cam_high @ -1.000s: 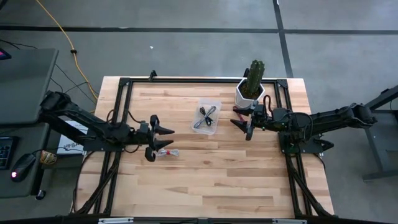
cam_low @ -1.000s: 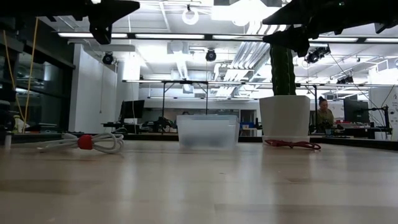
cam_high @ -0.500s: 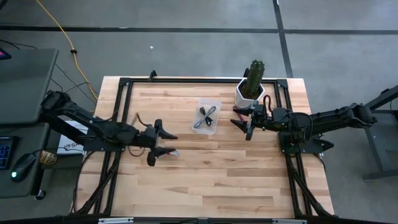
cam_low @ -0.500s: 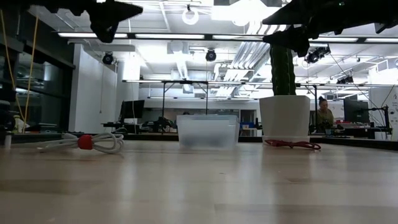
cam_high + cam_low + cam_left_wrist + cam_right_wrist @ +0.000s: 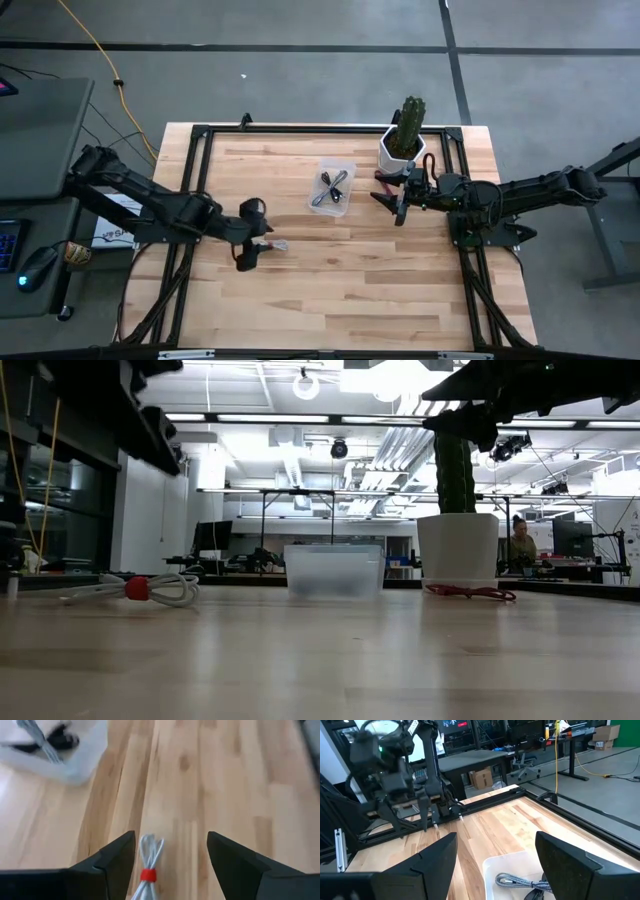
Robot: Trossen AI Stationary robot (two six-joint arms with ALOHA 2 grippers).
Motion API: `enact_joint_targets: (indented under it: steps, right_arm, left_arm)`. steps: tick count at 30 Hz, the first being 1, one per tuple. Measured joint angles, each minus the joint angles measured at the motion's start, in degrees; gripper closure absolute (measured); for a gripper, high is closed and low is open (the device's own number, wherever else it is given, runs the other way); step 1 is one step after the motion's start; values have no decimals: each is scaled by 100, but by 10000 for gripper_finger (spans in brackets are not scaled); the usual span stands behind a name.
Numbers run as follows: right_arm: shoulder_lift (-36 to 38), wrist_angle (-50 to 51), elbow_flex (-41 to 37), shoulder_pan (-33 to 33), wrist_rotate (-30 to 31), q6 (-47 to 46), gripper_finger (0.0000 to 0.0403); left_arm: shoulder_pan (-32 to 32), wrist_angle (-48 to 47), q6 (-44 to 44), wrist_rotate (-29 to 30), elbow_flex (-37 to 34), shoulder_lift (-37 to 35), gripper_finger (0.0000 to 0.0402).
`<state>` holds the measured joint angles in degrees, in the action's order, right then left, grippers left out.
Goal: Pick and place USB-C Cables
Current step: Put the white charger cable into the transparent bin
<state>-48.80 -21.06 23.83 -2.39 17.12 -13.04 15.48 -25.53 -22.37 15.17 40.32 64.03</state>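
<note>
A whitish USB-C cable (image 5: 148, 868) with a red tie lies flat on the wooden table (image 5: 340, 290), left of the middle; the low view shows this cable (image 5: 140, 590) too. My left gripper (image 5: 170, 836) is open and tipped down over it, one finger on either side, clear of it (image 5: 258, 238). A clear container (image 5: 332, 187) holds a grey cable (image 5: 514, 880) and a black cable (image 5: 326, 182). A dark red cable (image 5: 470, 592) lies at the foot of the white pot. My right gripper (image 5: 388, 207) hangs open and level beside the pot.
A white pot with a cactus (image 5: 404, 140) stands at the far right of the table, close to my right gripper. A black frame (image 5: 200, 135) runs along the table's edges. A yellow cord (image 5: 95, 50) lies on the floor beyond the far left corner.
My left gripper has tipped from level to pointing steeply down and has edged toward the whitish cable. The cable and my right arm have kept still.
</note>
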Motion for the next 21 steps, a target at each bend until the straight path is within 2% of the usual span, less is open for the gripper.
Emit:
enact_joint_targets:
  steps: [9, 16, 21]
  right_arm:
    - [0, 26, 0, -2, 2, 0, 142]
    - [0, 29, 0, 0, 4, 0, 142]
    - [0, 33, 0, -2, 5, 0, 142]
  left_arm:
    - [-137, 26, 357, 33, -9, 1163, 172]
    - [-291, 5, 498, 29, -9, 1754, 172]
    - [-389, 12, 481, -396, -9, 2023, 172]
